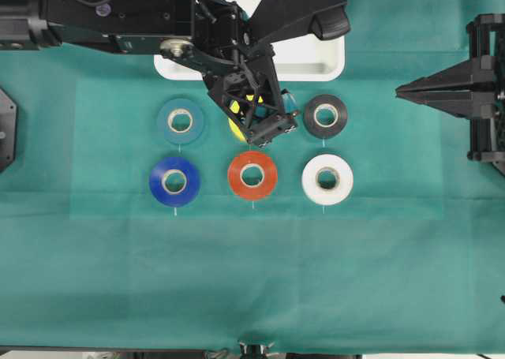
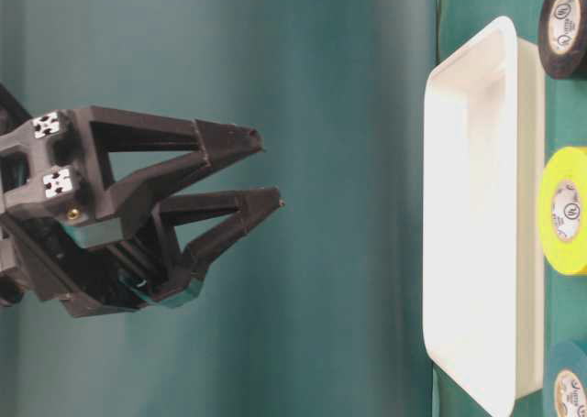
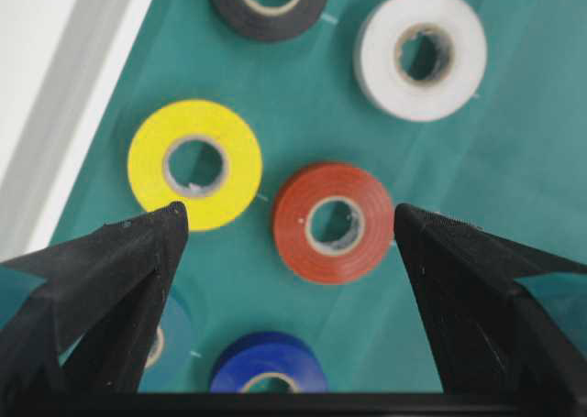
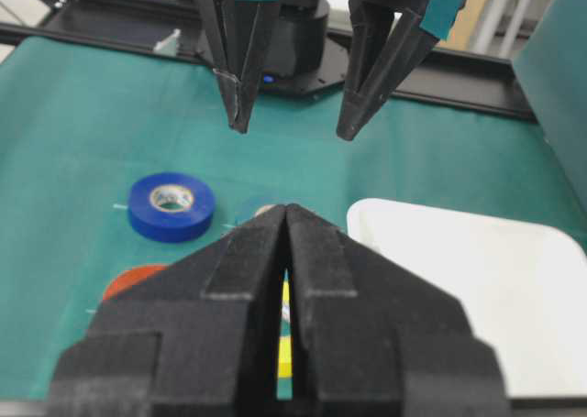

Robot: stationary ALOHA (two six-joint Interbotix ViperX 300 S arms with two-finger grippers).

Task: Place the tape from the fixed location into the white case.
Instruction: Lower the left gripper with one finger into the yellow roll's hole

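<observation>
The left gripper (image 3: 286, 224), fingers spread wide and empty, hovers over the tape (image 3: 194, 164), which lies flat on the cloth just beside the white case (image 2: 477, 224), seemingly lining up a grasp, while the right gripper (image 1: 404, 92) waits pressed together.

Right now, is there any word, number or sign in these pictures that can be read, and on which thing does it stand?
None can be read.
Yellow tape core: a round printed mark, too small to read.
Black roll core: the same kind of mark, too small to read.
Left gripper: square black-and-white markers, no text.
</observation>
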